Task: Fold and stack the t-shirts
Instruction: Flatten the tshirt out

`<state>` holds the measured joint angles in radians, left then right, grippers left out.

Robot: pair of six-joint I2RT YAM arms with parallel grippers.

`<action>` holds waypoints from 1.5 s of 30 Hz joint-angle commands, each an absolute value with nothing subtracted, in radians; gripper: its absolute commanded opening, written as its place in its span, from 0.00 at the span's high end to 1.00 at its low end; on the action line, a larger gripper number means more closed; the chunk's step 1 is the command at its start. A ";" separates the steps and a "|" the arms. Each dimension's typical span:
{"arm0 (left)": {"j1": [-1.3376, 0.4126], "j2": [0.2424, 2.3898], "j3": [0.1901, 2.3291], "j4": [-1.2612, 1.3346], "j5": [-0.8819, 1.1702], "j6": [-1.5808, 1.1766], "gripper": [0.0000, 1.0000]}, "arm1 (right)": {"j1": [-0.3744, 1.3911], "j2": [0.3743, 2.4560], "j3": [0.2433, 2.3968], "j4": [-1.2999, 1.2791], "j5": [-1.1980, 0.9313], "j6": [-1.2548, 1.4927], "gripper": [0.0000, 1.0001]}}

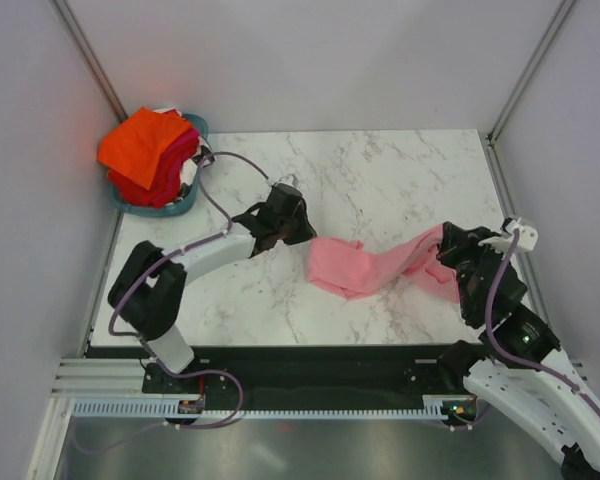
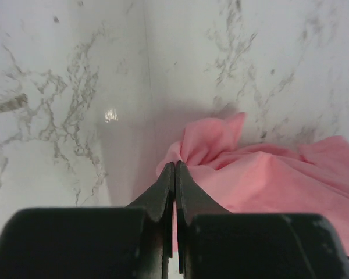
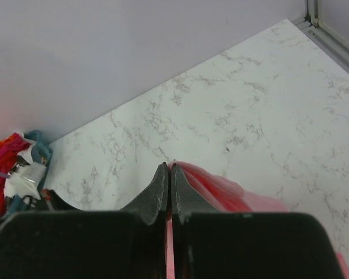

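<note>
A light pink t-shirt point(image 1: 365, 268) lies bunched in a strip across the middle of the marble table. My left gripper point(image 1: 306, 237) is at its left end, and in the left wrist view it point(image 2: 175, 166) is shut on a fold of the pink t-shirt point(image 2: 267, 180), with pink cloth showing between the fingers. My right gripper point(image 1: 443, 246) is shut on the strip's right end; the right wrist view shows it point(image 3: 169, 167) pinching the pink t-shirt point(image 3: 221, 190), lifted well off the table. An orange t-shirt point(image 1: 145, 145) tops red and magenta ones point(image 1: 176, 166) at the back left.
The teal basket point(image 1: 170, 208) holding the other shirts stands in the back left corner, also seen at the left edge of the right wrist view point(image 3: 38, 152). Grey walls and metal corner posts enclose the table point(image 1: 380, 180). A black rail runs along the near edge.
</note>
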<state>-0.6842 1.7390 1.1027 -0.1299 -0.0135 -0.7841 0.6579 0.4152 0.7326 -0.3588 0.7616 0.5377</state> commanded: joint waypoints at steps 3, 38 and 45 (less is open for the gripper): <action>-0.612 1.467 1.170 -0.214 -0.176 -0.693 0.98 | 0.658 0.625 0.764 -0.292 0.663 0.607 1.00; -0.494 0.689 0.959 -0.377 -0.425 -0.634 0.98 | 0.476 0.793 1.071 -0.354 0.170 0.505 1.00; -0.494 0.600 1.045 -0.390 -0.462 -0.560 0.98 | 0.474 0.675 1.097 -0.310 0.123 0.466 1.00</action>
